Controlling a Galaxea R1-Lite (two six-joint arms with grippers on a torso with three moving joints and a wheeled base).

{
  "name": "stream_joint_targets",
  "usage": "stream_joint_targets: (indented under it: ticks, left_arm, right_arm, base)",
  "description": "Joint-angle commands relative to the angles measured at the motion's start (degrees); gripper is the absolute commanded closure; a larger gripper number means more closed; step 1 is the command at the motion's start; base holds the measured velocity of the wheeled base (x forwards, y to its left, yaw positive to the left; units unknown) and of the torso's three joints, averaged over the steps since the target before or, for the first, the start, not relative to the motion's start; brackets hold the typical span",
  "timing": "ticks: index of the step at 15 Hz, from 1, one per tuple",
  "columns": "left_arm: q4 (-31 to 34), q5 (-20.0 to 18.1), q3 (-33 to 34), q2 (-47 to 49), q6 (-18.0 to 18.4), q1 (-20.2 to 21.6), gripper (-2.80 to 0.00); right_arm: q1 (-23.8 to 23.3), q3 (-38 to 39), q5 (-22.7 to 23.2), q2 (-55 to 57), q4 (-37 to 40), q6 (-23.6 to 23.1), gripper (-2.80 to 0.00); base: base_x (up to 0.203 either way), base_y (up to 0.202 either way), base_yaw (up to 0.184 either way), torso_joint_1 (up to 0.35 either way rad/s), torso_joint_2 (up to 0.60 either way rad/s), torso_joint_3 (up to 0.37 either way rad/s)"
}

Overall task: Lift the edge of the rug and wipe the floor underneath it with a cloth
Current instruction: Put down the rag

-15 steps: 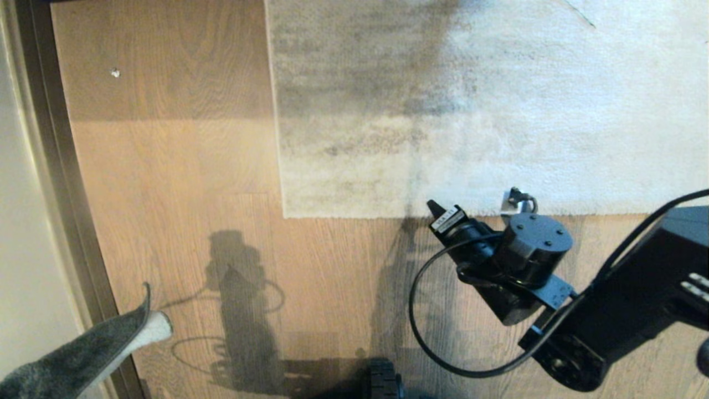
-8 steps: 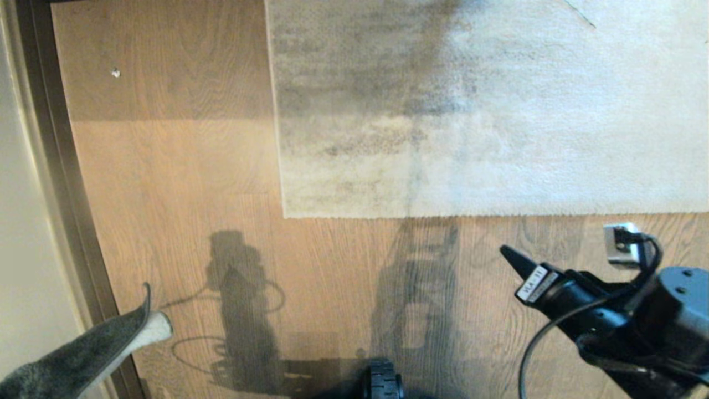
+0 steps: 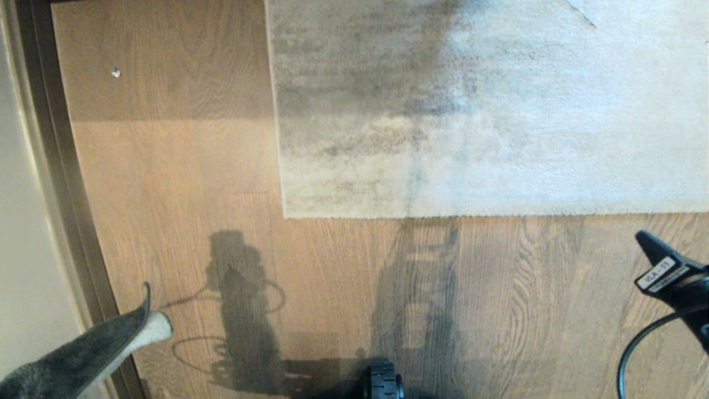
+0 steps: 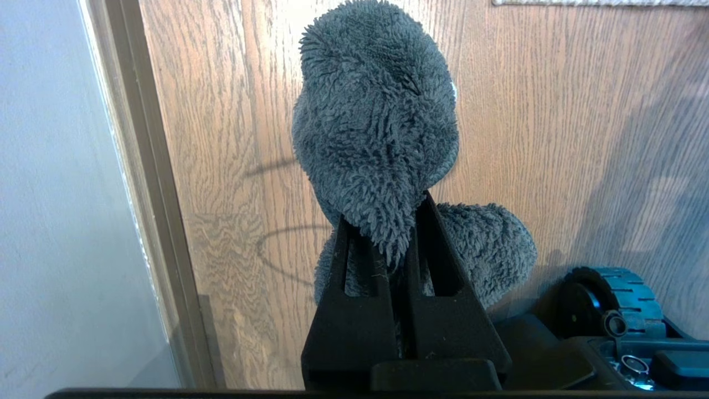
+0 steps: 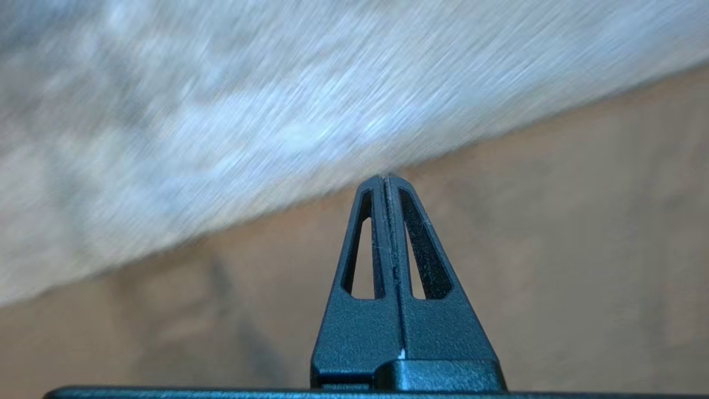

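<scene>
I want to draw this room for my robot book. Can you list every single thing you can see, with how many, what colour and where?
rug: one, grey-beige with darker streaks, lying flat at the far side of the floor, its near edge and corner showing
floor: one, brown wood planks, under everything
cloth: one, fuzzy dark grey with a white underside, hanging from the left gripper at the near left
baseboard strip: one, dark, along the left side of the floor
wall: one, pale, beyond the strip
small speck: one, whitish, on the floor at the far left
wheel: one, black, at the robot's base, near middle
left gripper: one, black, shut on the cloth
right gripper: one, black, shut and empty, above the floor at the near right
</scene>
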Motion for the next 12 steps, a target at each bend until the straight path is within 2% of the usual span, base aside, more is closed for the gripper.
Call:
stream_joint_targets:
  ticks: [1, 5, 8, 12]
  left_arm:
    - [0.0, 0.0, 0.0, 0.0, 0.0, 0.0, 0.00]
    - [0.0, 0.0, 0.0, 0.0, 0.0, 0.0, 0.00]
    - [0.0, 0.0, 0.0, 0.0, 0.0, 0.0, 0.00]
    - [0.0, 0.0, 0.0, 0.0, 0.0, 0.0, 0.00]
  right_arm:
    - [-5.1, 0.0, 0.0, -5.5, -2.4, -1.7, 0.00]
    - [-11.3, 0.0, 0.2, -13.4, 3.2, -3.8, 0.00]
    - [-11.7, 0.0, 2.2, -20.4, 9.6, -5.6, 0.00]
    - [-11.6, -1.1, 6.5, -29.5, 23.1, -6.2, 0.00]
  base:
    - [0.000, 0.000, 0.000, 0.000, 0.00, 0.000]
    - [0.000, 0.000, 0.000, 0.000, 0.00, 0.000]
    - [0.000, 0.000, 0.000, 0.000, 0.00, 0.000]
    - [0.000, 0.000, 0.000, 0.000, 0.00, 0.000]
